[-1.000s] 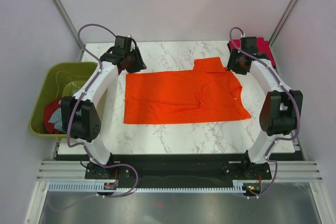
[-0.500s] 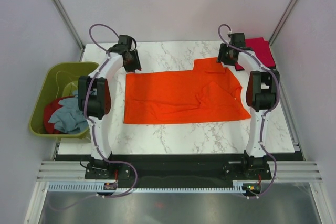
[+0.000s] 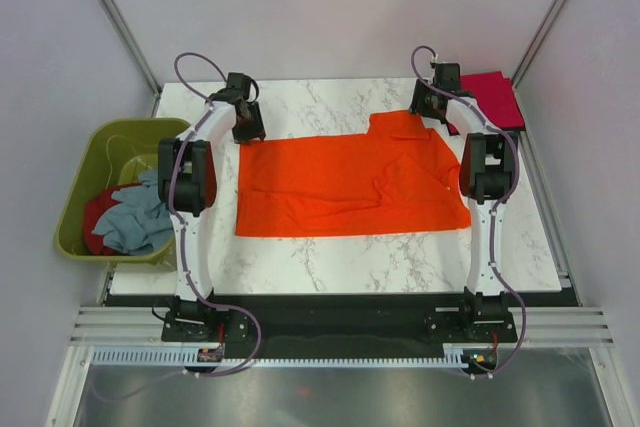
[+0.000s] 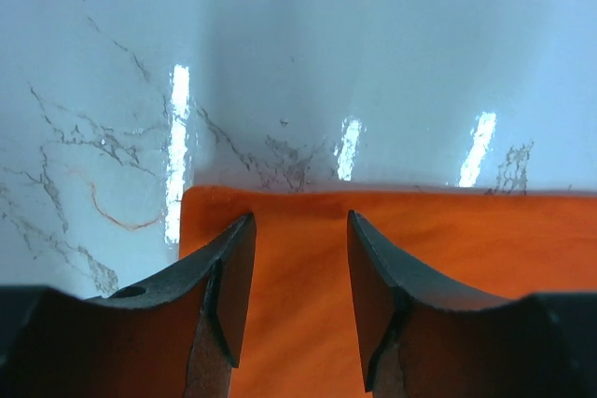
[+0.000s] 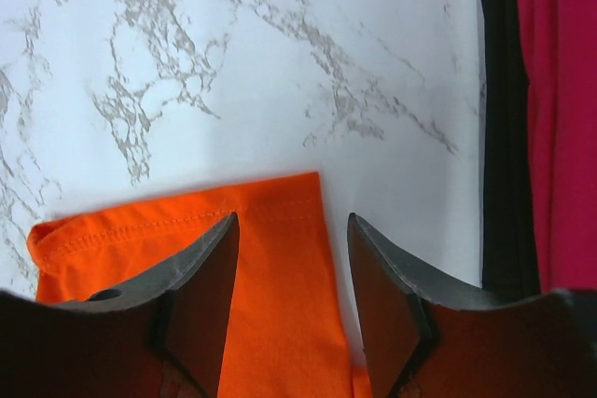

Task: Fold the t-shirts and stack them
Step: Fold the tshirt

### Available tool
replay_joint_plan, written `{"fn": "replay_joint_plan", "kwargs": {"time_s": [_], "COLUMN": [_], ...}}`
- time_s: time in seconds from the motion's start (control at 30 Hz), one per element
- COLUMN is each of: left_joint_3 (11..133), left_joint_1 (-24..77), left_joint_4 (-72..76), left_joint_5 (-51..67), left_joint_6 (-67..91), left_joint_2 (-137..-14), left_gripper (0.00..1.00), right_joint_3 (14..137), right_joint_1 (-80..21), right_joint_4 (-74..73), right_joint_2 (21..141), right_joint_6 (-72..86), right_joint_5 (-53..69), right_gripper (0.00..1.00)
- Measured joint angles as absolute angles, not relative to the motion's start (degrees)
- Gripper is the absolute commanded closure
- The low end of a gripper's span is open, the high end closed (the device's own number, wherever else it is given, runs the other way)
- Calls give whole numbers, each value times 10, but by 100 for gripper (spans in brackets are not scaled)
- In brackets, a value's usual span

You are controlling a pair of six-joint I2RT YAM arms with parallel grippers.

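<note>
since a second ago both arms have straightened: the elbows that bowed out to the sides now stand tucked in, and the wrists have crept up to the shirt's far edge. nearest us, the left arm and the right arm rise from the near edge of the table and run almost straight away from us, forearms tipped down at the far end. between them the orange t-shirt lies spread flat on the marble, long side across. off to the left, the olive tub holds a grey-blue t-shirt and a red t-shirt. farther on, the left gripper hangs over the shirt's far left corner, jaws parted about midway, nothing pinched. the right gripper stands likewise parted over the hemmed sleeve, empty too. we judge the step in hand to be taking this far edge to fold it toward us. to do it well, we would set both sets of tips down just inside the hem, close them together, and lift evenly so the cloth does not skew. beyond, at the far right corner, the crimson t-shirt lies as a neat flat rectangle.
</note>
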State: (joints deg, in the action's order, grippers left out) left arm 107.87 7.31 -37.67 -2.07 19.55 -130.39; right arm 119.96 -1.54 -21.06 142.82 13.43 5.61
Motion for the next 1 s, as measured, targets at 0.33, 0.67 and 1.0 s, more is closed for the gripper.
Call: {"fn": "replay_joint_plan", "kwargs": {"time_s": [0.33,0.67,1.0], "left_joint_3": [1097,1109,1092], "left_joint_1": [73,72,72], "left_joint_4": [-378,-381,-383], "left_joint_5": [-30,-22,-27], "left_joint_6": [185,175,179], "left_joint_2": [-1326,-1337,-1313], "left_gripper": [60,98,98], "right_joint_3": [1230,1240,1173], "right_joint_1": [-17,-20,-20], "right_joint_4": [-203,-188,-124], "right_joint_2": [1450,1462,1417], "right_joint_6": [128,120,117], "right_joint_5": [67,55,84], "right_gripper": [64,100,100]}}
